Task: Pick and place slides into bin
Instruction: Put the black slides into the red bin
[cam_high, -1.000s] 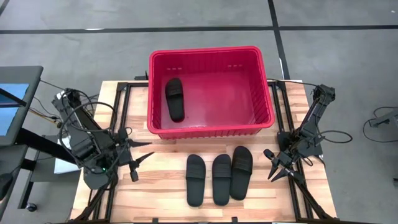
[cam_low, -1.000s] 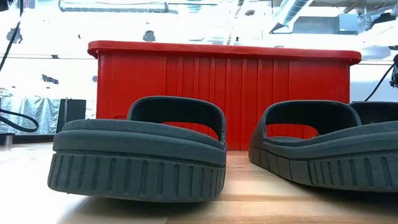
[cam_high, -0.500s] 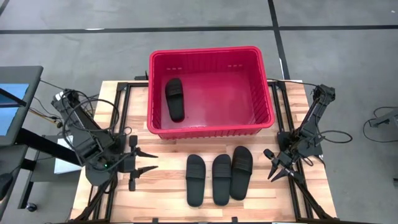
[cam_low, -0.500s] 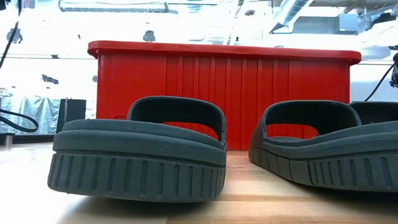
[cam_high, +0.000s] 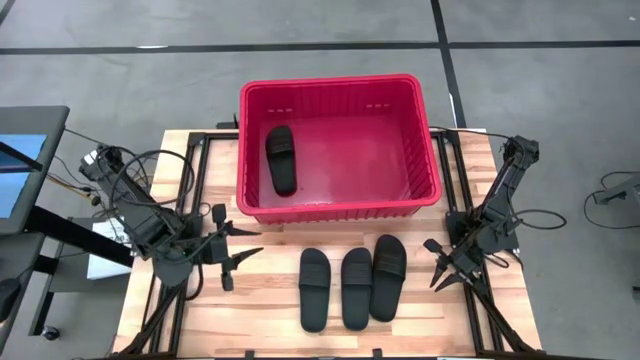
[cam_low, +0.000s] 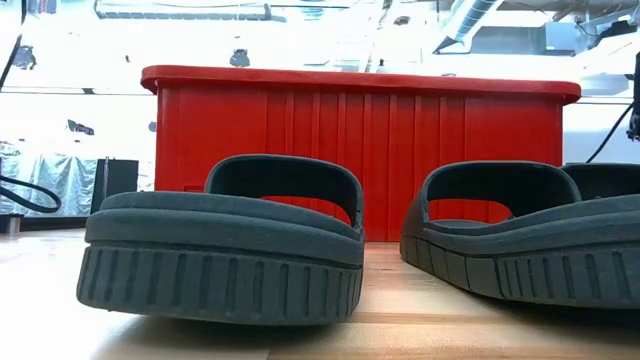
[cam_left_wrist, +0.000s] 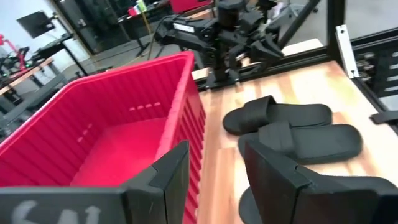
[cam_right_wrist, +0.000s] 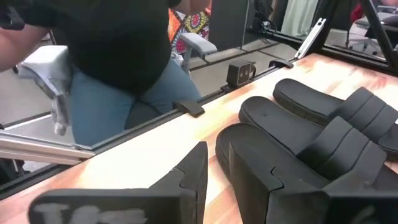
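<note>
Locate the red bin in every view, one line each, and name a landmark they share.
High view: the bin sits at the table's far middle, one slide inside.
Low view: its front wall fills the background behind two slides.
Left wrist view: it lies beside the left gripper, interior showing.
Right wrist view: not in it.
Shared landmark: the row of three slides on the table.

bin (cam_high: 338, 208) wall behind three slides (cam_high: 352, 286), bare table (cam_high: 270, 310) on both sides
</note>
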